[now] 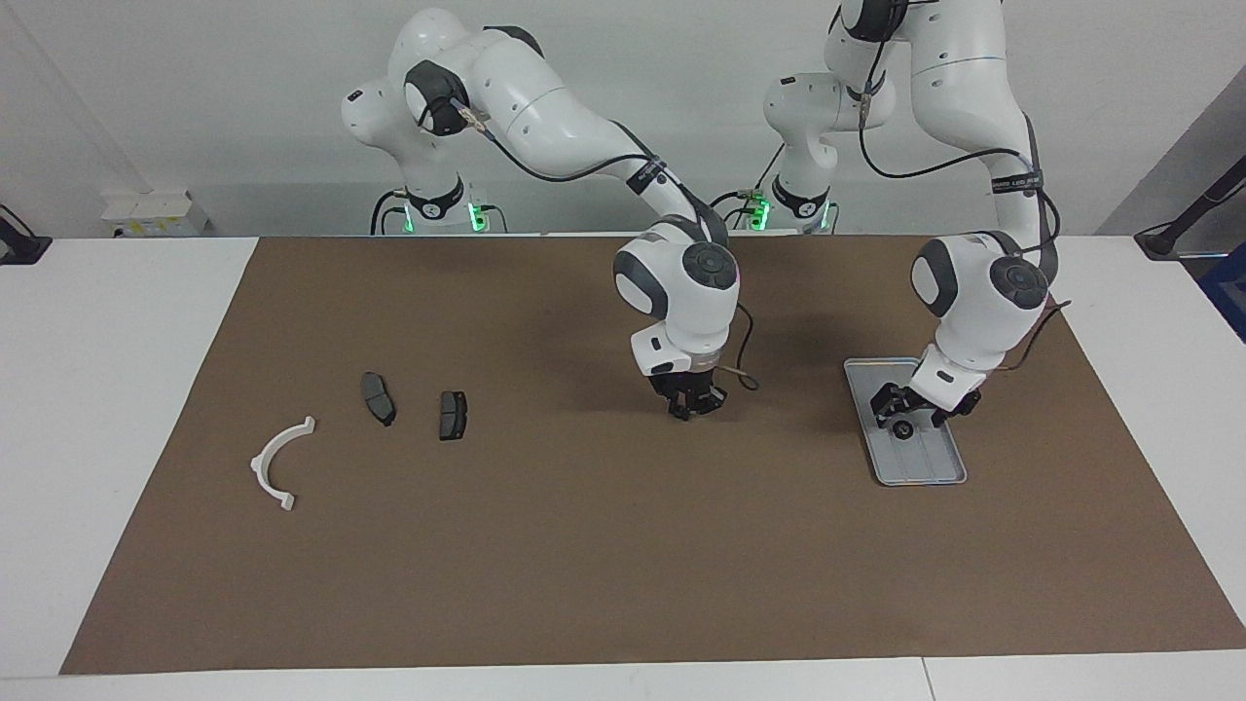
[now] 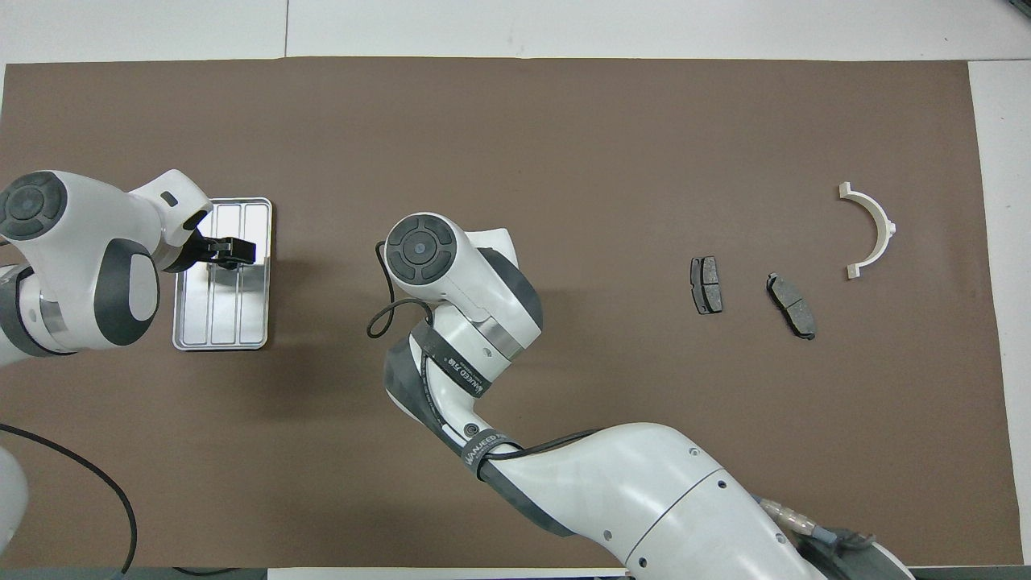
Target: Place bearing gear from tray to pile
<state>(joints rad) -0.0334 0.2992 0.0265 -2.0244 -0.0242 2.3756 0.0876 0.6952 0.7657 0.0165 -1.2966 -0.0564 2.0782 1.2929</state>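
The silver tray [image 1: 936, 469] [image 2: 221, 326] lies at the left arm's end of the mat. A small round bearing gear [image 1: 903, 430] rests in it. My left gripper [image 1: 908, 419] [image 2: 232, 251] hangs open just over that gear. At mid-table my right gripper [image 1: 687, 410] is down at the mat. It is shut on a second small dark bearing gear, which barely shows between the fingertips. In the overhead view its own wrist hides it. The pile lies toward the right arm's end: a white half-ring bracket [image 1: 277, 462] [image 2: 874, 225] and two dark pads [image 1: 378, 397] [image 1: 453, 415].
A brown mat [image 1: 584, 565] covers most of the white table. A loose black cable [image 2: 387, 314] loops off my right wrist. Bare mat lies between my right gripper and the pile.
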